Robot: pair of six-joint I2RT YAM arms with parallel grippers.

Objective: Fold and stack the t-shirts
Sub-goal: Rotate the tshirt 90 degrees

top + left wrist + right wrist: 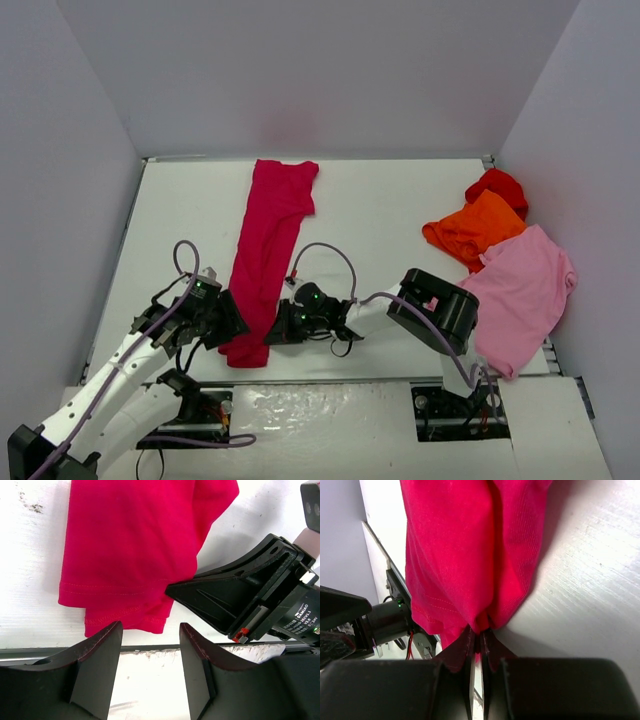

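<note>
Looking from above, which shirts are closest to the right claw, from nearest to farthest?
1. crimson shirt, left of middle, pinched in the right gripper.
2. orange shirt and pink shirt, right side: too close to call.
3. red shirt, far right, behind the orange one.

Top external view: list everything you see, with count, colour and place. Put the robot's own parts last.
crimson-magenta t-shirt: 1, crimson-magenta, folded into a long strip from the far middle of the table to its near edge
light pink t-shirt: 1, light pink, right side, nearest of the three piled there
orange t-shirt: 1, orange, crumpled just beyond the pink one, touching it
red t-shirt: 1, red, far right, partly covered by the orange one
table: 1, white, inside pale walls
left gripper: 1, black, open, just short of the strip's near hem, not holding it
right gripper: 1, black, shut on the strip's near hem
</note>
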